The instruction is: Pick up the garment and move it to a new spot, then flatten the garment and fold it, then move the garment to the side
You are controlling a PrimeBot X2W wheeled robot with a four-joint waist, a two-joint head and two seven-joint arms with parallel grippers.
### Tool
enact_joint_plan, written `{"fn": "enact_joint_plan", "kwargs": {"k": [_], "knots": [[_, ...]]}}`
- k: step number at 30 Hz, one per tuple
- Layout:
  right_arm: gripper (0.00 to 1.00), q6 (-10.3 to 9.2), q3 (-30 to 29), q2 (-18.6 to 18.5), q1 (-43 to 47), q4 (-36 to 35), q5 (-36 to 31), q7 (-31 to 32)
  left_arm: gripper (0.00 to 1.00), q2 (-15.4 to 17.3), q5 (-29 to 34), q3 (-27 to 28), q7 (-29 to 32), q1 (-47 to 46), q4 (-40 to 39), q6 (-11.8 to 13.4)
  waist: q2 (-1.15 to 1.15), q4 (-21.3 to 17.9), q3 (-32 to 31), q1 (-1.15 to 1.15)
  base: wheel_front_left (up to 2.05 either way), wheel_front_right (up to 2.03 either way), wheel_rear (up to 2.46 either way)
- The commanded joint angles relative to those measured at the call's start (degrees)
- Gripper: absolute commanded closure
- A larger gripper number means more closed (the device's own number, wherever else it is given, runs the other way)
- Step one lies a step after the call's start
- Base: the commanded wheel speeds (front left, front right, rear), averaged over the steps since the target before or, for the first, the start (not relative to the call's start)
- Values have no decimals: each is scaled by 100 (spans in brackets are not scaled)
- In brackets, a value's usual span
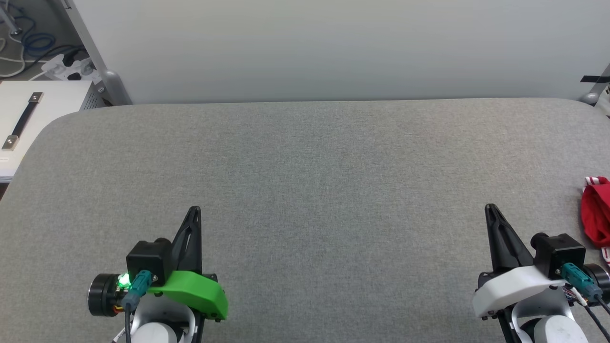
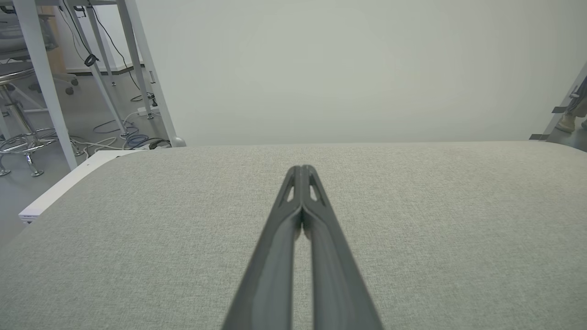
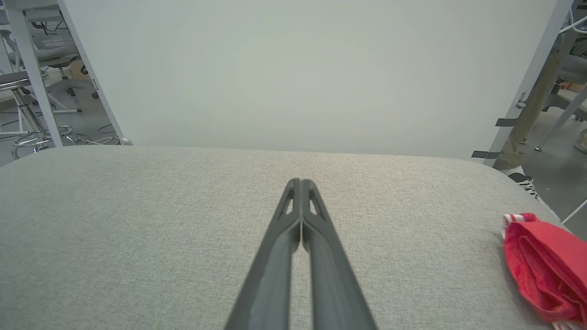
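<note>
The right gripper (image 1: 491, 209), clenched and empty like the left gripper (image 1: 194, 212), sits nearer the bunched shirt (image 1: 596, 214) at its right.

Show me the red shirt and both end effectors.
garment (image 3: 545, 268), right wrist view, on its bunched red cloth
left end effector (image 1: 194, 210), head view, at its shut fingertips
right end effector (image 1: 490, 208), head view, at its shut fingertips
</note>
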Motion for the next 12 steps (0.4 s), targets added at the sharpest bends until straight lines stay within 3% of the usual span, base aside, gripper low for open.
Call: {"fn": "enact_joint_plan", "kwargs": {"k": [1,12], "knots": [[100,-3,23,9,71,-44,-65,36,100,-21,66,19,48,76,-50,45,0,-3,-3,0,0,0,0],[100,-4,54,10,84,-79,-132,156,100,-24,165,63,173,87,-99,108,0,-21,-21,0,0,0,0]]}}
